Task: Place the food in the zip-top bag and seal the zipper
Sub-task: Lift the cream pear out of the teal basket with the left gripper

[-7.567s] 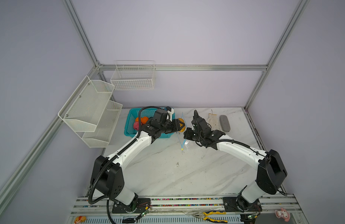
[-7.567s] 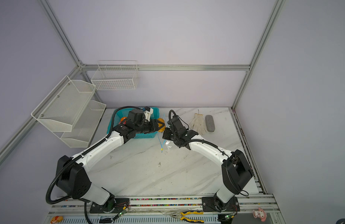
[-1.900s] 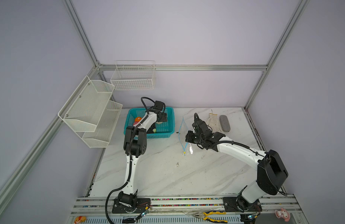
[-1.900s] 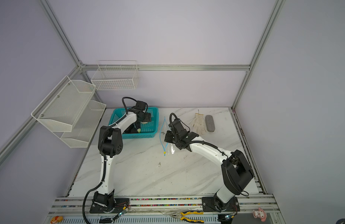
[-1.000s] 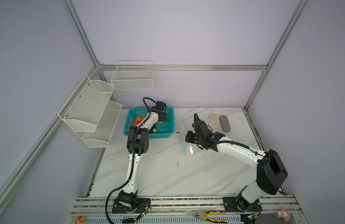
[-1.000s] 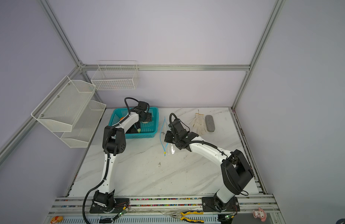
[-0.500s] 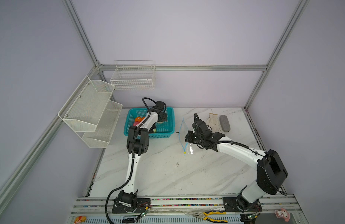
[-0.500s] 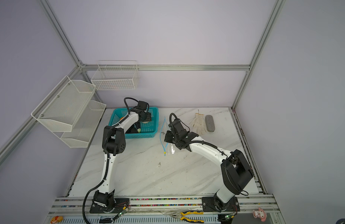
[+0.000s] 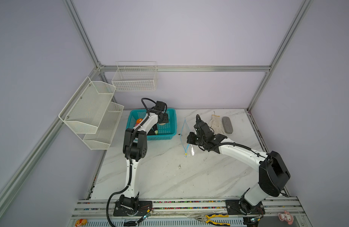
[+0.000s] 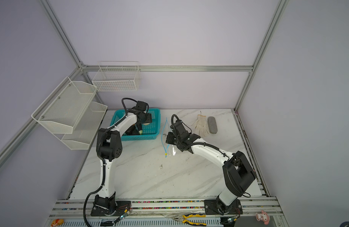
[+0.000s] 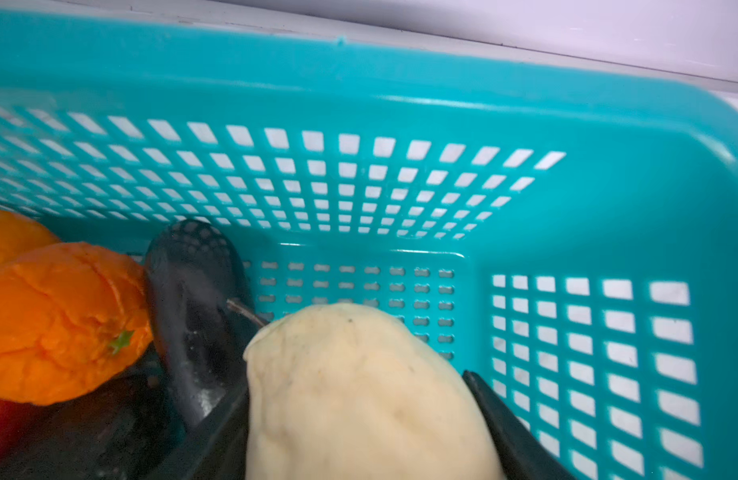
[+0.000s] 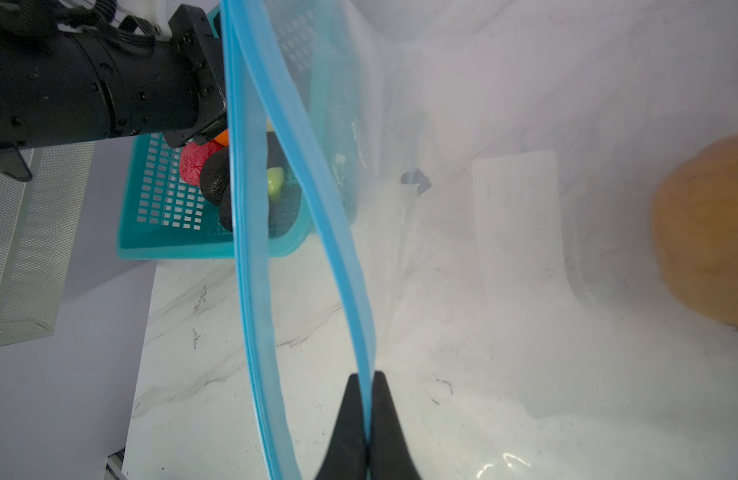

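Here the left claw [image 11: 355,390] sits low inside the teal plastic mesh basket [image 11: 359,83] and grips a cream, doughy toy ball [image 11: 350,357]. Its two black fingers [image 11: 508,419] press against opposite sides of the ball. Just beside that claw lie a dark glossy eggplant [image 11: 193,299] and a crumpled orange ball [image 11: 60,320], side by side on the basket floor.

Well apart from it, over the white marble surface [image 9: 169,176], the right claw [image 12: 365,386] is pinched closed on the light-blue zipper strip [image 12: 317,208] of the clear crinkly plastic zip-top bag [image 12: 504,249]. It holds only one lip of the mouth, and the two blue edges gape apart. Ahead of this claw, inside the bag, rests a round orange fruit [image 12: 708,232]. Beyond the open mouth the basket shows a pink ball [image 12: 195,162] touching a black-brown lump [image 12: 213,178].

In both top views the bag stands on edge between the two claws. A small yellow slider tab [image 9: 186,155] sits at the strip's low end, just beside the right claw.
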### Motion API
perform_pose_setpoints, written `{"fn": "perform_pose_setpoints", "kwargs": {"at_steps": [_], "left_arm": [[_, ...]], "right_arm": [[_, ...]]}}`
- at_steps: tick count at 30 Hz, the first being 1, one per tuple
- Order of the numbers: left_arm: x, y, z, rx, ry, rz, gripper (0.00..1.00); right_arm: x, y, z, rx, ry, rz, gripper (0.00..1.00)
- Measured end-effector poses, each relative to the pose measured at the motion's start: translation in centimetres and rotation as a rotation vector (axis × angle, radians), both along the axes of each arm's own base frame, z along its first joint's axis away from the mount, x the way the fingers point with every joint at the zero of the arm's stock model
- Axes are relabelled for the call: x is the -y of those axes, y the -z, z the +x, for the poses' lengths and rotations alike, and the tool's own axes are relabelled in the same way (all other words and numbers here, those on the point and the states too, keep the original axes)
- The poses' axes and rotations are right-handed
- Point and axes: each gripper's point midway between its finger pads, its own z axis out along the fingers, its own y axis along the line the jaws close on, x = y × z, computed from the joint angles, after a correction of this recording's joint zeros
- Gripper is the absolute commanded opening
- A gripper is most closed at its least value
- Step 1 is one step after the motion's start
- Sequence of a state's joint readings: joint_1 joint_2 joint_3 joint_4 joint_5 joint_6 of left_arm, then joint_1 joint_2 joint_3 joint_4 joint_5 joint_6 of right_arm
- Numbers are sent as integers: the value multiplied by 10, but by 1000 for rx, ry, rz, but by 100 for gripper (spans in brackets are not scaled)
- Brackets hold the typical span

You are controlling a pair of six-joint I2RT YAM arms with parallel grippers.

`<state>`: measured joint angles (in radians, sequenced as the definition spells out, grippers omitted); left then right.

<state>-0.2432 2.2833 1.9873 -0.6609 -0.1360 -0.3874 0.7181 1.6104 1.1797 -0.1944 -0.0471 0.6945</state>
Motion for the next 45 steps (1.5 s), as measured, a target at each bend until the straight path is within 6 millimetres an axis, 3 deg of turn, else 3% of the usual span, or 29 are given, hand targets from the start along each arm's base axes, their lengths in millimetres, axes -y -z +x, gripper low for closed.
{"fn": "perform_pose_setpoints", "kwargs": {"at_steps": [10,15,21,26,31,40,45], "left_arm": [[14,9,-32,-75,3,-89,55],[19,-11,-52,-60,8,-128,55],[22,-41,-53,7,17,-144,54],[24,-42,-53,15,24,-155,53],[28,-38,-66,-13,29,-184,52],[43,-82,-92,50,80,-277,52],[52,-95,-114,68,118,-374,52]], "right_arm": [[0,0,0,-1,-1,0,0],[0,1,0,-1,-1,-1,0],[0,1,0,-2,-1,1,0],[-1,3,0,-7,1,3,0],[-3,6,0,-18,-5,5,0],[-6,12,0,-35,-13,4,0],[-11,8,0,-28,-29,27,0]]}}
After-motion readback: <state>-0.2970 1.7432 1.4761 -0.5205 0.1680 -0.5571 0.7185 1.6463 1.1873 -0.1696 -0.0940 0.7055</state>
